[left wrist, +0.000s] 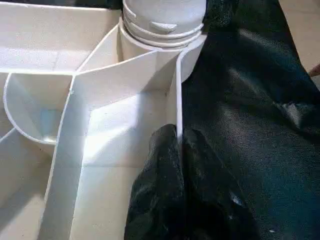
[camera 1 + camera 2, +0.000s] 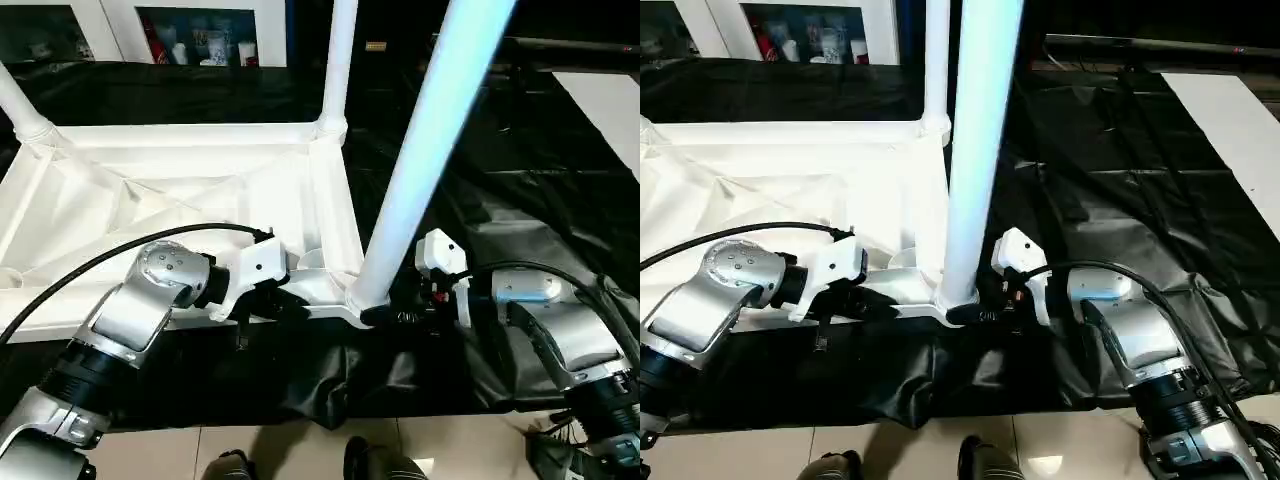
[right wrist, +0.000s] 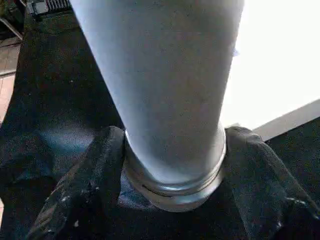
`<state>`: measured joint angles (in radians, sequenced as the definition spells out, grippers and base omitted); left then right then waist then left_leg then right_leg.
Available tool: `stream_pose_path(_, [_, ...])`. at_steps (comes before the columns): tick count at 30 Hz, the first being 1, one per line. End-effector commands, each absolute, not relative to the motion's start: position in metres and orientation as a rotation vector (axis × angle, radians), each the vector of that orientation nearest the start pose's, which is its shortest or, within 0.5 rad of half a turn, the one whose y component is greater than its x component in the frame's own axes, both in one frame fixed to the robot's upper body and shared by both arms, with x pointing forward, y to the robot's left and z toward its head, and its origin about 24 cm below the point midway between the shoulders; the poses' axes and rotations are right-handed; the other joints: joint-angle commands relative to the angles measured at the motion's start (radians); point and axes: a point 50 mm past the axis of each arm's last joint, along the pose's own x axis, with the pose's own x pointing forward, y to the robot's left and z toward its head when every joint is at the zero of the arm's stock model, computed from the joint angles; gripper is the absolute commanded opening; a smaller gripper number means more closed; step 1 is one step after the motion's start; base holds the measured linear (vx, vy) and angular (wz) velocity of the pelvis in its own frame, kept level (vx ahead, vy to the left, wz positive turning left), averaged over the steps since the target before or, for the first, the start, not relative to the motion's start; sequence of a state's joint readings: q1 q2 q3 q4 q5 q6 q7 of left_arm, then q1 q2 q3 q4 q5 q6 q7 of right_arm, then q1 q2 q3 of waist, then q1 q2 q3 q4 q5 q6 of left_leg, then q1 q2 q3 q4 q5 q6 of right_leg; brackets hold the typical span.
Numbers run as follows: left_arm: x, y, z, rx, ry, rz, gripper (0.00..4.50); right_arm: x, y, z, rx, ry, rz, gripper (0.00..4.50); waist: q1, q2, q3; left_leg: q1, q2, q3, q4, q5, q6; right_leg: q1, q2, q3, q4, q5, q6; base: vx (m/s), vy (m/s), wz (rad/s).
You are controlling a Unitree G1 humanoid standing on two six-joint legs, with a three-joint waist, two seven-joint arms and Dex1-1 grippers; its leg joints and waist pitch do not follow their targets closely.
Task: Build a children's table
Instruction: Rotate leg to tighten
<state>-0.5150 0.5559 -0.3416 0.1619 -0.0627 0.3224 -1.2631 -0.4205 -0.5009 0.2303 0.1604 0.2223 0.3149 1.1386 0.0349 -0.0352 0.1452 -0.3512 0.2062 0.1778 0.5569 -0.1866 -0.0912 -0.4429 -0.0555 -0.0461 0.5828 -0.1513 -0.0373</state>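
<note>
Left gripper [image 1: 177, 175]: I read its two black fingers pressed together on the thin upright side wall of the table top [image 2: 200, 190], one finger on the inner face and one on the outer, just short of the near corner socket. The wall is pinched between them. The left forearm comes in low from the near left, wrist level, the gripper pointing along the near edge toward that corner.

Right gripper [image 3: 172, 190]: fingers spread, one on each side of the base of the near leg [image 2: 425, 160], right at its ringed collar. Both fingers sit against or just beside the collar; I cannot tell whether they press on it. The right forearm comes in from the near right, bent inward, the gripper level and facing the left one across the corner.

Table top: upside down on the black sheet [image 2: 520, 200], ribbed underside up. The near leg stands in the near right corner socket, tilted slightly to the right. A second leg [image 2: 338, 60] stands upright in the far right socket, and a third [image 2: 20, 105] rises from the far left corner, leaning outward.
</note>
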Motion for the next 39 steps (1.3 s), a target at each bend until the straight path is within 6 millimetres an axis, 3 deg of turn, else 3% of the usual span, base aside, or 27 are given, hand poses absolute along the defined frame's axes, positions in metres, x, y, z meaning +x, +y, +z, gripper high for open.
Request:
stream_pose_path(1, [0.285, 0.138, 0.081, 0.506, 0.505, -1.473, 0.0, 0.289, -0.148, 0.084, -0.255, 0.322, 1.279, 2.68, 0.0, 0.004, -0.071, -0.002, 0.014, 0.006, -0.045, -0.072, 0.109, 0.079, -0.058, 0.046, -0.041, -0.089, -0.261, 0.0, 0.0, 0.0])
stream_pose_path(9, [0.286, 0.138, 0.079, 0.501, 0.504, -1.448, 0.0, 0.289, -0.146, 0.081, -0.243, 0.326, 1.266, 2.68, 0.001, 0.004, -0.073, -0.003, 0.013, 0.006, -0.043, -0.078, 0.1, 0.079, -0.058, 0.046, -0.041, -0.109, -0.254, 0.0, 0.0, 0.0])
stream_pose_path(10, [0.287, 0.137, 0.078, 0.499, 0.502, -1.435, 0.0, 0.29, -0.146, 0.079, -0.248, 0.323, 1.242, 2.68, 0.001, 0.004, -0.073, -0.003, 0.013, 0.006, -0.043, -0.078, 0.099, 0.079, -0.058, 0.047, -0.041, -0.109, -0.254, 0.0, 0.0, 0.0])
stream_pose_path(11, [0.292, 0.134, 0.075, 0.493, 0.495, -1.378, 0.0, 0.299, -0.144, 0.075, -0.252, 0.31, 1.112, 2.68, 0.0, 0.002, -0.073, -0.004, 0.013, 0.006, -0.043, -0.079, 0.096, 0.079, -0.059, 0.047, -0.041, -0.117, -0.251, 0.0, 0.0, 0.0])
stream_pose_path(12, [0.296, 0.131, 0.073, 0.49, 0.492, -1.336, 0.0, 0.306, -0.142, 0.071, -0.248, 0.303, 1.01, 2.68, 0.0, 0.003, -0.067, -0.005, 0.011, 0.006, -0.044, -0.098, 0.082, 0.073, -0.059, 0.045, -0.05, -0.168, -0.242, 0.0, 0.0, 0.0])
stream_pose_path(13, [0.296, 0.131, 0.073, 0.49, 0.492, -1.336, 0.0, 0.306, -0.142, 0.071, -0.248, 0.303, 1.01, 2.68, -0.004, 0.001, -0.063, -0.004, 0.009, 0.005, -0.046, -0.144, 0.059, 0.072, -0.061, 0.044, -0.06, -0.268, -0.217, 0.0, 0.0, 0.0])
stream_pose_path(14, [0.3, 0.127, 0.07, 0.488, 0.495, -1.297, 0.0, 0.312, -0.139, 0.067, -0.211, 0.298, 0.89, 2.68, -0.003, -0.002, -0.064, -0.004, 0.008, 0.002, -0.047, -0.16, 0.047, 0.075, -0.063, 0.044, -0.064, -0.319, -0.197, 0.0, 0.0, 0.0])
stream_pose_path(15, [0.301, 0.127, 0.07, 0.488, 0.496, -1.291, 0.0, 0.313, -0.139, 0.066, -0.203, 0.298, 0.873, 2.67, -0.005, -0.002, -0.06, 0.0, 0.007, 0.001, -0.048, -0.18, 0.031, 0.069, -0.062, 0.045, -0.071, -0.395, -0.165, 0.0, 0.0, 0.0])
stream_pose_path(17, [0.312, 0.116, 0.066, 0.478, 0.488, -1.197, 0.0, 0.316, -0.125, 0.058, -0.088, 0.308, 0.726, 2.67, -0.007, -0.002, -0.059, -0.002, 0.003, -0.002, -0.051, -0.194, 0.017, 0.067, -0.062, 0.043, -0.079, -0.472, -0.124, 0.0, 0.0, 0.0])
stream_pose_path(18, [0.316, 0.111, 0.065, 0.464, 0.481, -1.161, 0.0, 0.316, -0.12, 0.056, -0.062, 0.312, 0.682, 2.67, -0.006, -0.003, -0.061, 0.0, 0.003, -0.004, -0.052, -0.193, 0.014, 0.065, -0.062, 0.043, -0.081, -0.493, -0.104, 0.0, 0.0, 0.0])
stream_pose_path(21, [0.326, 0.097, 0.065, 0.43, 0.473, -1.082, 0.0, 0.318, -0.107, 0.05, 0.013, 0.33, 0.558, 2.67, -0.003, 0.002, -0.058, 0.007, 0.002, -0.004, -0.054, -0.213, 0.013, 0.054, -0.06, 0.043, -0.089, -0.517, -0.085, 0.0, 0.0, 0.0])
stream_pose_path(25, [0.34, 0.076, 0.063, 0.423, 0.47, -0.983, 0.0, 0.325, -0.086, 0.04, 0.0, 0.35, 0.406, 2.66, -0.007, 0.003, -0.055, 0.005, -0.002, -0.009, -0.06, -0.248, 0.004, 0.05, -0.062, 0.037, -0.099, -0.574, -0.052, 0.0, 0.0, 0.0])
stream_pose_path(27, [0.342, 0.073, 0.062, 0.433, 0.47, -0.963, 0.0, 0.327, -0.081, 0.039, -0.015, 0.354, 0.404, 2.66, -0.005, 0.003, -0.059, 0.007, 0.0, -0.01, -0.061, -0.249, 0.008, 0.054, -0.064, 0.036, -0.099, -0.548, -0.048, 0.0, 0.0, 0.0])
stream_pose_path(29, [0.344, 0.072, 0.063, 0.454, 0.468, -0.959, 0.0, 0.329, -0.078, 0.041, -0.022, 0.345, 0.418, 2.66, -0.007, 0.003, -0.055, 0.001, 0.001, -0.011, -0.067, -0.259, 0.015, 0.054, -0.06, 0.036, -0.099, -0.522, -0.049, 0.0, 0.0, 0.0])
stream_pose_path(32, [0.343, 0.072, 0.066, 0.473, 0.456, -0.98, 0.0, 0.329, -0.074, 0.048, -0.002, 0.31, 0.468, 2.66, -0.007, -0.001, -0.055, 0.002, -0.002, -0.013, -0.067, -0.285, 0.026, 0.053, -0.064, 0.038, -0.104, -0.565, -0.033, 0.0, 0.0, 0.0])
stream_pose_path(33, [0.343, 0.072, 0.067, 0.471, 0.453, -0.986, 0.0, 0.329, -0.074, 0.05, 0.008, 0.298, 0.476, 3.22, -0.005, -0.001, -0.056, 0.0, -0.001, -0.013, -0.067, -0.273, 0.031, 0.052, -0.065, 0.04, -0.102, -0.551, -0.035, 0.0, 0.0, 0.0])
stream_pose_path(35, [0.341, 0.075, 0.068, 0.479, 0.446, -1.005, 0.0, 0.33, -0.077, 0.059, 0.011, 0.243, 0.479, 3.22, -0.005, -0.003, -0.057, -0.002, 0.001, -0.012, -0.067, -0.258, 0.036, 0.053, -0.065, 0.042, -0.098, -0.519, -0.045, 0.0, 0.0, 0.0])
stream_pose_path(39, [0.338, 0.086, 0.068, 0.489, 0.445, -1.042, 0.0, 0.329, -0.088, 0.073, -0.006, 0.198, 0.542, 3.65, -0.004, -0.002, -0.059, -0.007, 0.005, -0.01, -0.067, -0.225, 0.044, 0.059, -0.063, 0.043, -0.085, -0.41, -0.095, 0.0, 0.0, 0.0])
